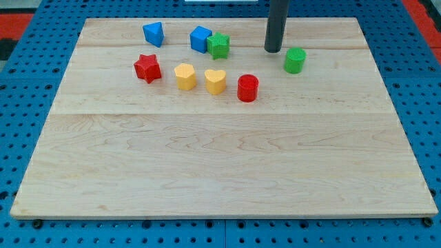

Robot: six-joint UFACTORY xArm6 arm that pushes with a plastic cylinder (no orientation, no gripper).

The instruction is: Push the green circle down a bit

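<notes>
The green circle (295, 60) is a short green cylinder standing on the wooden board (220, 158) near the view's top right. My tip (273, 50) is the lower end of the dark rod, just to the left of the green circle and slightly above it in the view, with a small gap between them.
A red circle (247, 88) stands below and left of my tip. A yellow heart (215, 80), a yellow hexagon (185, 76) and a red star (147, 67) stand in a row to its left. A green star (219, 45), a blue cube (200, 38) and a blue triangle (154, 33) are near the top.
</notes>
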